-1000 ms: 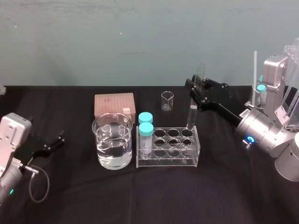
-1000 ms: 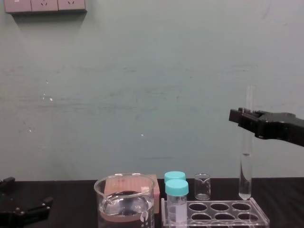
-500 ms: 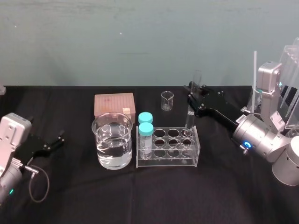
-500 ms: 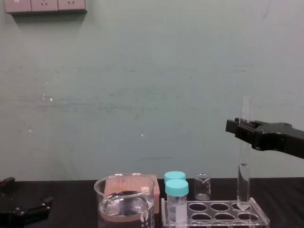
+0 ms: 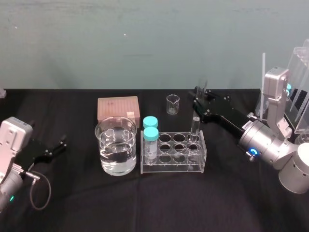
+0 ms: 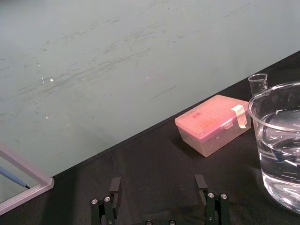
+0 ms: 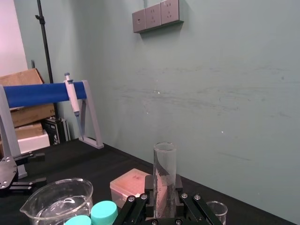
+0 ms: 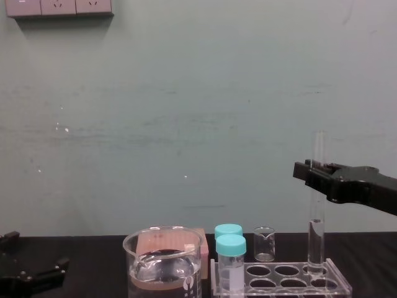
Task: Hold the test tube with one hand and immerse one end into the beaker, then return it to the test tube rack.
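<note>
The test tube (image 5: 194, 126) stands upright with its rounded end lowered into the back right hole of the clear test tube rack (image 5: 174, 162). My right gripper (image 5: 198, 99) is shut on the tube's upper part, reaching in from the right; in the chest view the gripper (image 8: 311, 172) clamps the tube (image 8: 316, 239) above the rack (image 8: 282, 285). The right wrist view shows the tube (image 7: 164, 168) held between the fingers. The large beaker (image 5: 116, 145), half full of clear liquid, sits left of the rack. My left gripper (image 5: 54, 148) rests open at the table's left.
Two teal-capped vials (image 5: 150, 133) stand in the rack's left holes. A pink lidded box (image 5: 118, 107) and a tiny beaker (image 5: 173, 104) sit behind. A clear stand with pipettes (image 5: 299, 92) rises at the far right. A cable loops near the left arm.
My right gripper has come down and slightly nearer with the test tube. The tube's end went from above the rack into its back right hole. The left arm stayed still.
</note>
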